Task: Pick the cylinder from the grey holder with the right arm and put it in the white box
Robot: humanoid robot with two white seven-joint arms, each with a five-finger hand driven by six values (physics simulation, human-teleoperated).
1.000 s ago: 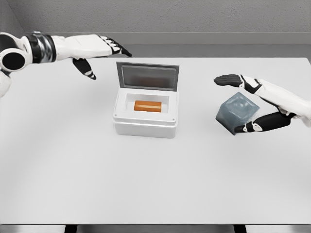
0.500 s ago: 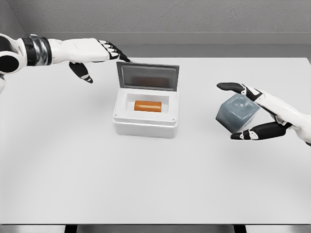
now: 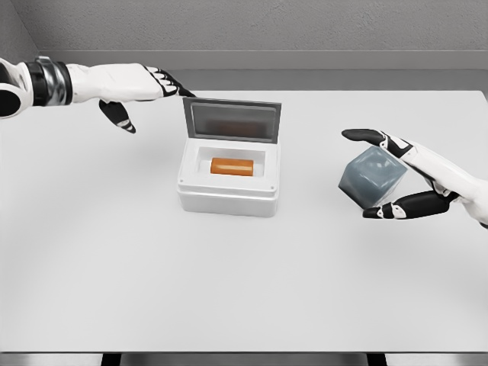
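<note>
The orange cylinder (image 3: 231, 166) lies on its side in the well of the white box (image 3: 229, 191), lengthwise across it and fairly central, so by the look of things the placing part of the job is done. The box's grey lid (image 3: 232, 121) stands upright at the back edge, which leaves the opening clear from above and from the front.

Off to the right sits the grey holder (image 3: 371, 178), a translucent block tipped up on one edge rather than lying flat. The right hand (image 3: 408, 171) brackets it: the fingers (image 3: 364, 136) reach over its top and the thumb runs under its lower side, spread wide. Whether they touch the block I cannot tell; they do not appear to be clamped on it, and they hold nothing else.

The left hand (image 3: 141, 84) hangs at the far left corner of the lid, fingers stretched out loosely, thumb hanging down, tips right by the lid's edge. My guess is it is placed there to deal with the lid.

Everything rests on a plain pale tabletop (image 3: 244, 290).
</note>
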